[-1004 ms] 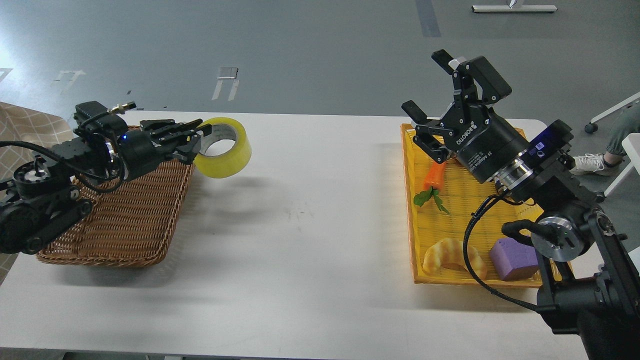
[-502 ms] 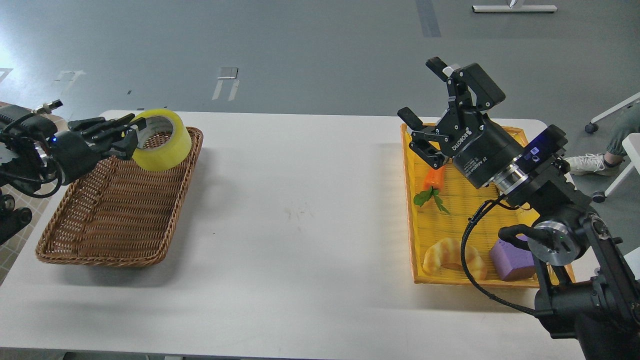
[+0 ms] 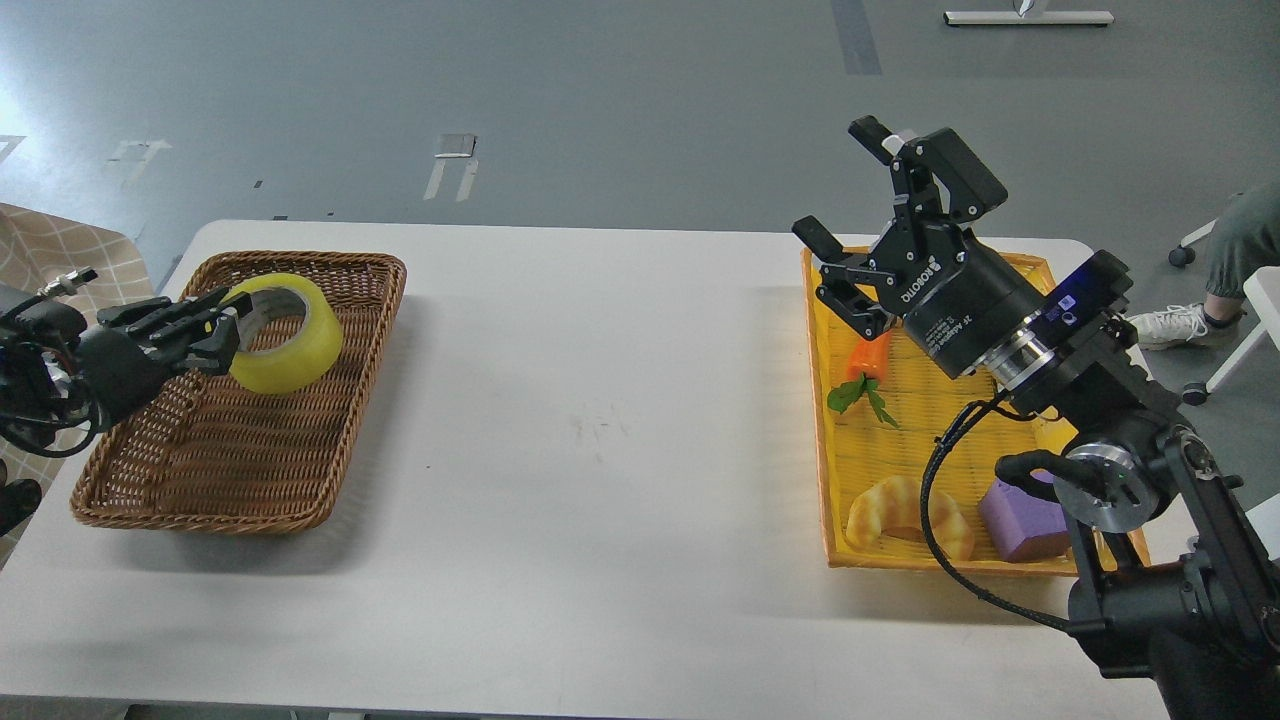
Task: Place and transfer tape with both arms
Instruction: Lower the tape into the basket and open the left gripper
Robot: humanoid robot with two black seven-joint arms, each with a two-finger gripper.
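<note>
The tape [image 3: 290, 340], a wide translucent yellow roll with a grey-white core, is over the brown wicker basket [image 3: 250, 480] at the left. My left gripper [image 3: 228, 322] comes in from the left edge and is shut on the roll's near wall, one finger inside the core. I cannot tell whether the roll touches the basket floor. My right gripper [image 3: 840, 180] is open and empty, raised over the far end of the yellow tray [image 3: 935, 420] at the right.
The yellow tray holds a toy carrot [image 3: 866, 362], a croissant [image 3: 905, 512] and a purple block [image 3: 1025, 520]. The white table [image 3: 600, 440] lies between basket and tray. A person's leg and shoe [image 3: 1180, 325] show at the far right.
My left gripper has carried the tape left and down, from beyond the basket's right rim to low inside the basket. My right gripper has shifted slightly left and stayed open.
</note>
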